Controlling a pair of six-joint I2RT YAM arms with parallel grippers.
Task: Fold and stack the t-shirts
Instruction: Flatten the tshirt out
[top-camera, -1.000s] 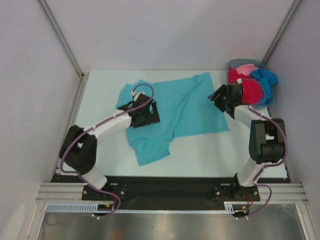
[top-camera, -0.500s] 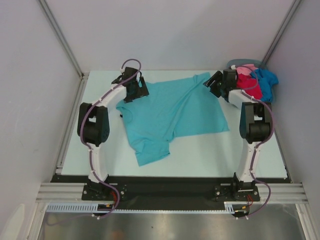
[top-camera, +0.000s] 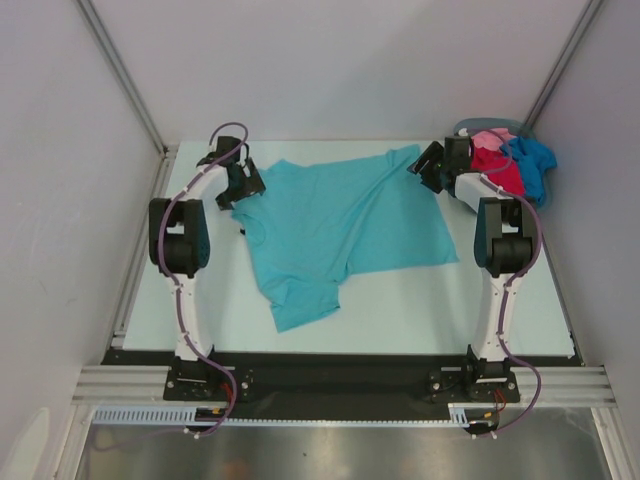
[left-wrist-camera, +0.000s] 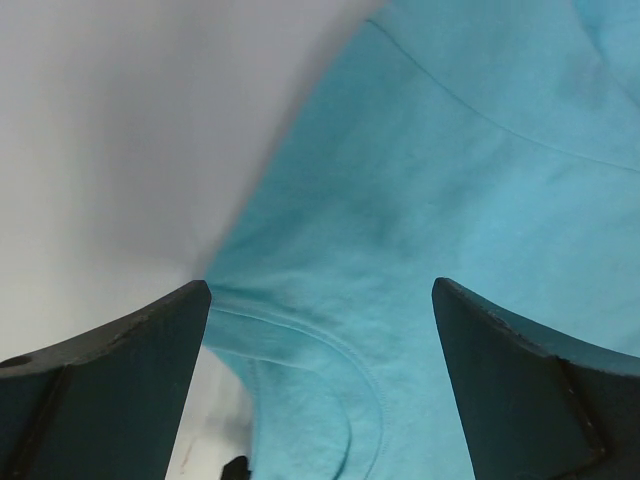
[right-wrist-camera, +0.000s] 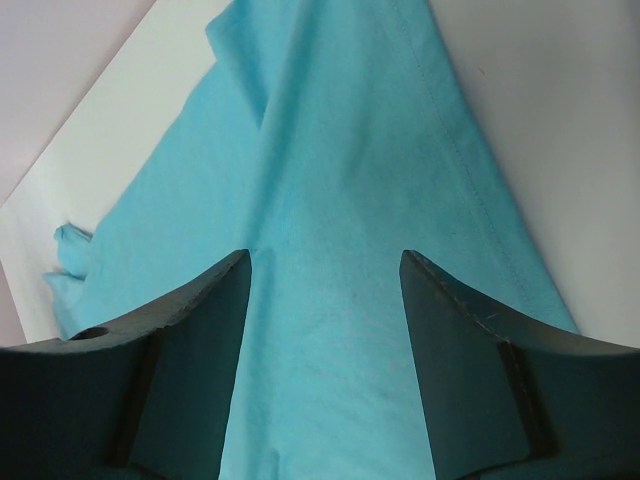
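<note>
A teal t-shirt (top-camera: 345, 220) lies spread, with wrinkles, across the middle of the table. My left gripper (top-camera: 246, 187) hovers open over its back-left sleeve; in the left wrist view a curved seam of the teal t-shirt (left-wrist-camera: 400, 250) shows between the wide-apart fingers (left-wrist-camera: 120, 380) of the left gripper (left-wrist-camera: 320, 300). My right gripper (top-camera: 420, 168) is open over the shirt's back-right corner; in the right wrist view the right gripper (right-wrist-camera: 325, 265) straddles the teal t-shirt (right-wrist-camera: 340, 180) near its hem. Red (top-camera: 497, 172), pink (top-camera: 490, 138) and blue (top-camera: 532, 160) t-shirts are piled at the back right.
A grey-blue basket (top-camera: 468, 127) at the back right corner holds the piled tees, right behind the right wrist. Grey walls and metal posts close in the table on three sides. Bare pale tabletop (top-camera: 460, 310) shows in front of the shirt.
The left arm has stretched from the shirt's middle-left out to its back-left sleeve. The right gripper has moved back and a little left to the shirt's back-right corner. The shirt looks much the same.
</note>
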